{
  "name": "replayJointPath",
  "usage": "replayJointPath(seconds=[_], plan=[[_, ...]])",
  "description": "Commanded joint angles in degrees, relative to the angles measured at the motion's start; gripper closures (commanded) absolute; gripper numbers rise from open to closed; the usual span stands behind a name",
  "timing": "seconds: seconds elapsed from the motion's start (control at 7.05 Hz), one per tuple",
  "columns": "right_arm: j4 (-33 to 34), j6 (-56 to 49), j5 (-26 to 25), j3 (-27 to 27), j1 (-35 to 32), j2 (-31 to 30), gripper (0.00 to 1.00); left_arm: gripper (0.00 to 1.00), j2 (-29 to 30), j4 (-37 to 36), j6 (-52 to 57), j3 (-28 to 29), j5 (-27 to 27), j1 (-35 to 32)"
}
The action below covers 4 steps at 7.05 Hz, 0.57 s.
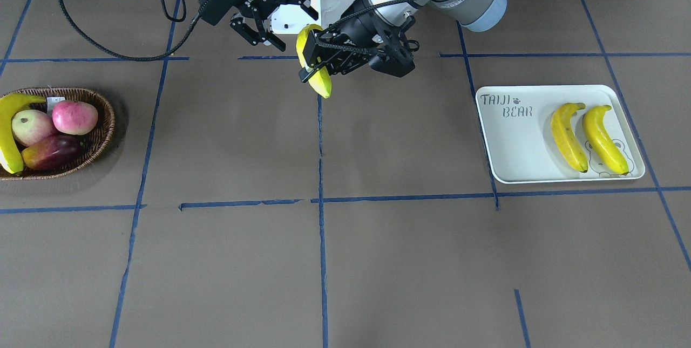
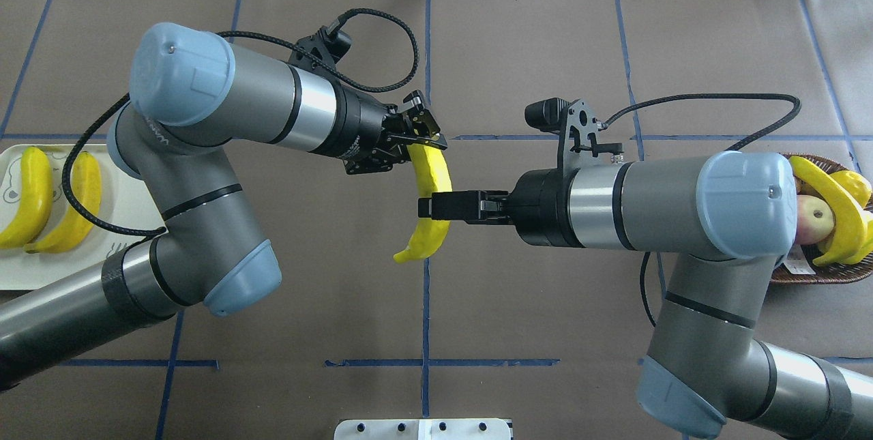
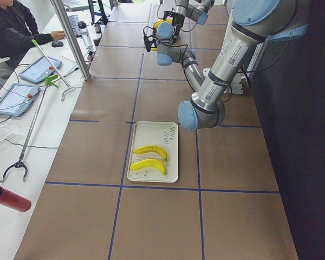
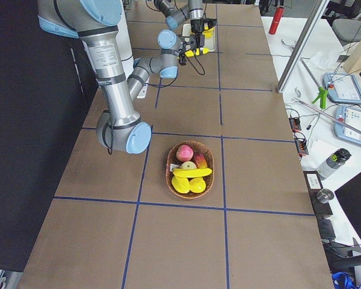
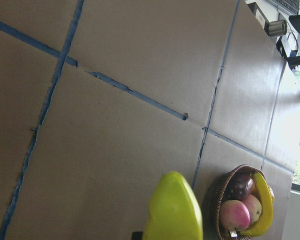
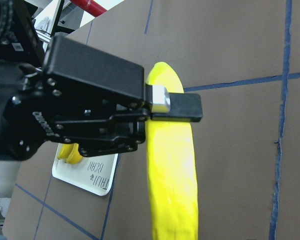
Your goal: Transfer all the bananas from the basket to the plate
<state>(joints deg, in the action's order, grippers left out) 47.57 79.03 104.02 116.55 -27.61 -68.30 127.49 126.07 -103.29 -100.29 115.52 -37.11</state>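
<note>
Left gripper [image 2: 421, 136] is clamped on 1 end of a banana [image 2: 431, 181] in mid-air, well apart from the plate [image 1: 518, 148] on its own side, long axis parallel to the plate's short edges; right gripper [image 2: 433, 207] is spread, released

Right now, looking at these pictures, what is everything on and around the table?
bananas: four, yellow, two on the plate, one in the basket, one held in mid-air over the table's middle.
plate: one, white, printed TAIJI BEAR, at the robot's left.
basket: one, dark brown wicker, at the robot's right.
apples: two, pink-red, in the basket.
mango: one, dark red, in the basket.
other yellow fruit: two, kind unclear, in the basket.
tablets: two, blue-edged, on the side bench.
person: one, dark top, seated at that bench.
left gripper: one, black, shut on the held banana.
right gripper: one, black, open beside that banana.
</note>
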Motion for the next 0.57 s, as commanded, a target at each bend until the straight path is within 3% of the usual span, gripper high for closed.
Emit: replayJointPath(seconds=[0.0,0.43], plan=[[0.1,0.1,0.1,1.5,-0.4,-1.0,0.0,1.0,-0.4,-11.8,2.7,0.1,2.2,-4.9],[0.2,0.2,-0.1,3.2,-0.7,-3.9,0.0,1.0,-11.6,-27.3,24.0,-1.7,3.8,-11.6]])
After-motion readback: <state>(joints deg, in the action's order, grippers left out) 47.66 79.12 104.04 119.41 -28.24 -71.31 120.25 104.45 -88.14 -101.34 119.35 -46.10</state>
